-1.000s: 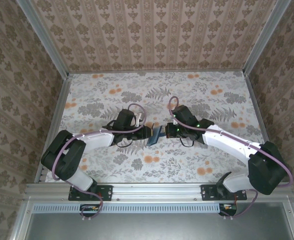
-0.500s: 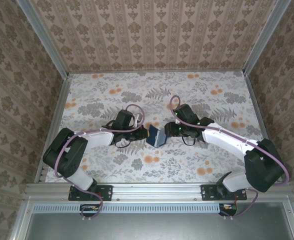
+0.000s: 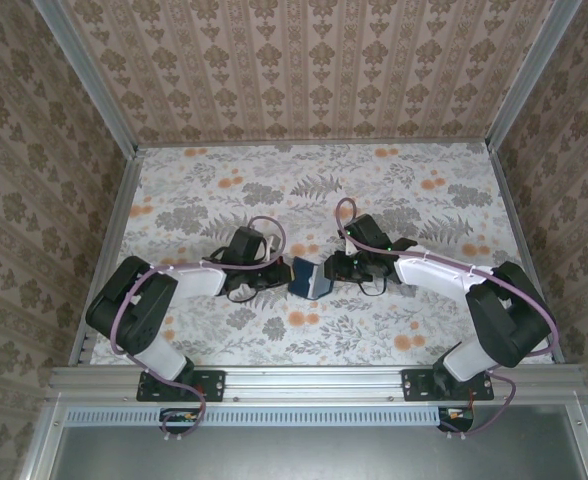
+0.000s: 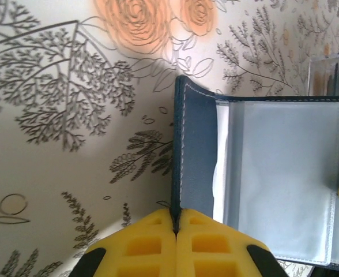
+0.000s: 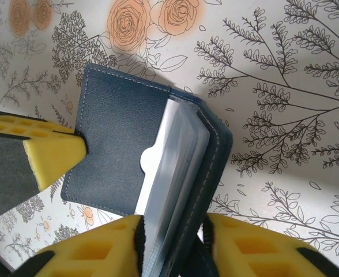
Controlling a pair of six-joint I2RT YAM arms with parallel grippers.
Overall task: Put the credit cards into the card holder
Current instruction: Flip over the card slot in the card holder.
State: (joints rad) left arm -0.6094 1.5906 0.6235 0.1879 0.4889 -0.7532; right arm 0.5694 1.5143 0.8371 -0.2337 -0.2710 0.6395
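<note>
The navy card holder (image 3: 307,277) hangs open like a book between my two grippers, just above the middle of the table. My left gripper (image 4: 176,216) is shut on the edge of its left cover (image 4: 194,156). My right gripper (image 5: 172,231) is closing on the right cover together with the stack of clear sleeves (image 5: 172,156). In the right wrist view the left gripper's yellow finger (image 5: 48,153) pinches the far cover. A white edge (image 5: 151,161) shows in the cover's pocket; I cannot tell whether it is a card. The credit cards are otherwise out of view.
The table (image 3: 424,200) has a floral cloth and is walled on three sides by patterned panels (image 3: 314,70). Both arms meet near the centre, their cables looping above the wrists. A metal rail (image 3: 314,382) runs along the near edge.
The card holder has swung from a tilted, half-folded pose to spread open. My right gripper let go and is closing again on the right cover and sleeves. My left gripper tightened on the left cover.
</note>
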